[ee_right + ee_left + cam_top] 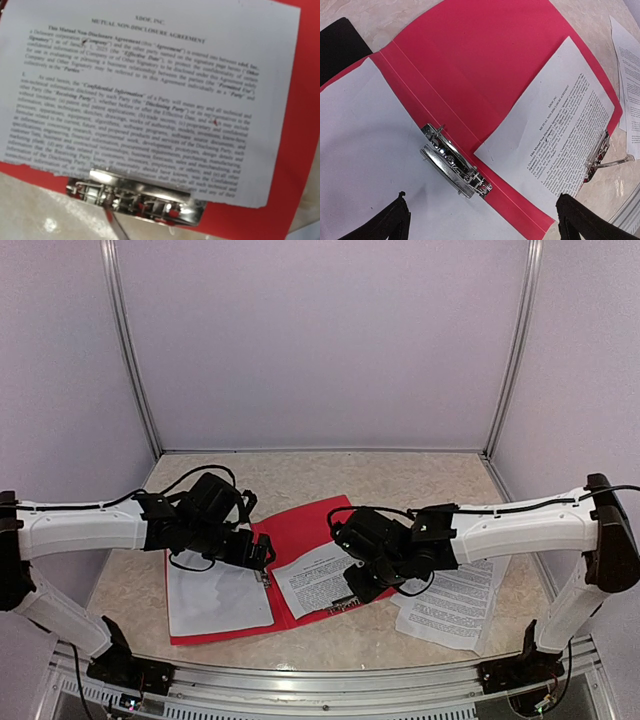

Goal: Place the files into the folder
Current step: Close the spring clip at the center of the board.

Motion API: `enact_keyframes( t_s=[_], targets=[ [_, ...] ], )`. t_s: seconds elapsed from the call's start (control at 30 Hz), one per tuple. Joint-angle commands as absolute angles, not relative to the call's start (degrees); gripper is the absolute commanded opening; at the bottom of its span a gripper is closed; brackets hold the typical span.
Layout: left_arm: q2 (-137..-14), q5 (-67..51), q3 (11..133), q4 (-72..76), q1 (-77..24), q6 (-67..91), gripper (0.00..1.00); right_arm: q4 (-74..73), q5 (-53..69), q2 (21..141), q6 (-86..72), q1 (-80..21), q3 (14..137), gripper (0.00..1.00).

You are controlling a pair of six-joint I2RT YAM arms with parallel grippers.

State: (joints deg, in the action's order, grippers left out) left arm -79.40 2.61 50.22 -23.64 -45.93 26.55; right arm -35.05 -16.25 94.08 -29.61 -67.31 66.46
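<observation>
Where the two arms reach inward over the beige marbled table top (pixel 400 475), a red card folder (pixel 305 525) is laid open and flat. Its left half is covered by a plain white paper sheet (pixel 215 600), and on its right half a white sheet printed with dense black text (pixel 315 580) is laid aslant. Further printed white sheets (pixel 455 605) are left on the bare table to the right, outside the folder. The left gripper (pixel 262 558) is held above the folder's spine, its fingers (pixel 395 220) spread wide apart with nothing between them. The right gripper (pixel 358 585) is lowered over the near end of the printed sheet in the folder; whether its fingers are apart or together cannot be told. A silver metal spring clip (pixel 452 167) is seated on the plain sheet's right edge, just beside the spine, and a second silver clip (pixel 137 197) is set against the printed sheet's near edge.
</observation>
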Motion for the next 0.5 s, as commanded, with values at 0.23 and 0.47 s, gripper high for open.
enact_keyframes(
  t_s=[0.23, 0.47],
  targets=[
    [-82.3, 3.9, 52.3, -23.8, -47.8, 26.2, 0.99, -31.8, -12.3, 95.6, -33.0, -66.7, 65.2, 0.30],
    [-82.0, 4.3, 52.2, -23.8, -48.1, 26.2, 0.99, -33.2, -12.8, 97.4, -33.4, -66.7, 65.8, 0.24]
  ],
)
